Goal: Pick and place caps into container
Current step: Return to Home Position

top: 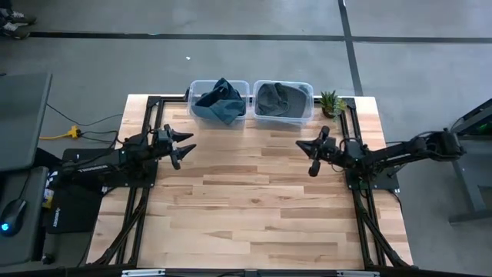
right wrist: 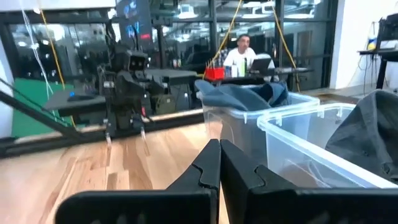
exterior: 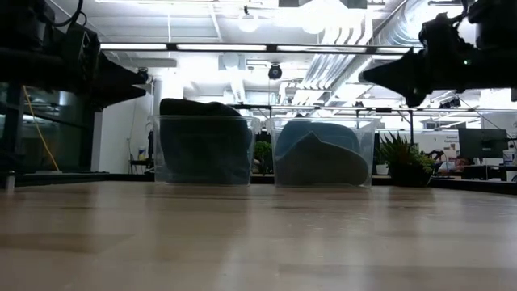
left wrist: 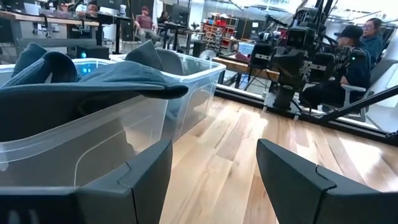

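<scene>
Slate-blue cap (top: 221,102) lies in left clear bin (top: 194,86); grey caps (top: 278,100) in right bin (top: 307,86) just beside it. Left pincer (left wrist: 214,149), wide & empty, hangs near left bin's front; right pincer (right wrist: 219,152), closed on nothing, farther off. No cap seen outside bins.

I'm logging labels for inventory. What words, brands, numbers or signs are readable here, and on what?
None can be read.
On the left bin and right bin: no label visible.
White marks on the black pad, high view's left edge: too small to read.
Blue marks on the dark screen, right wrist view: too blurred.
</scene>
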Tool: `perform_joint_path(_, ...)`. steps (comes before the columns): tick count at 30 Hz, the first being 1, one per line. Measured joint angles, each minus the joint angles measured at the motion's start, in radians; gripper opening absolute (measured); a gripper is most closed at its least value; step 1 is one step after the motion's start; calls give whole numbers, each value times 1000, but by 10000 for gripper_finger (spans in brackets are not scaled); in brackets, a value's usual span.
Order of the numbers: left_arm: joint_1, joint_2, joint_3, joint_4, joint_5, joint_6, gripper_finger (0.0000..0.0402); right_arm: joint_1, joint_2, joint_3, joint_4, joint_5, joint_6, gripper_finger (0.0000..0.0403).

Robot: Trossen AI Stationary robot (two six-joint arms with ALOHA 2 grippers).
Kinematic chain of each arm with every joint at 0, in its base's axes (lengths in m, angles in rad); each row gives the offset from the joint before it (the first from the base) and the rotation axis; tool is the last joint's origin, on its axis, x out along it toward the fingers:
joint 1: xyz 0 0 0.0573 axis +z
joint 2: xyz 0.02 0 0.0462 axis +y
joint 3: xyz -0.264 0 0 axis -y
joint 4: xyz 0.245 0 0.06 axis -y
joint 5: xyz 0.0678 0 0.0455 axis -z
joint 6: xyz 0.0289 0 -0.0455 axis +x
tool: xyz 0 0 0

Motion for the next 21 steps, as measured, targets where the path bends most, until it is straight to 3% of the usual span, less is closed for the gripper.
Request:
perform_joint_path(8,0,-3,-1,-14,2,0,232,1,-124,0,-135,2,-3,0)
perform_joint_path(21,0,-3,-2,-53,1,-19,232,60,-567,0,-669,-40,25,0)
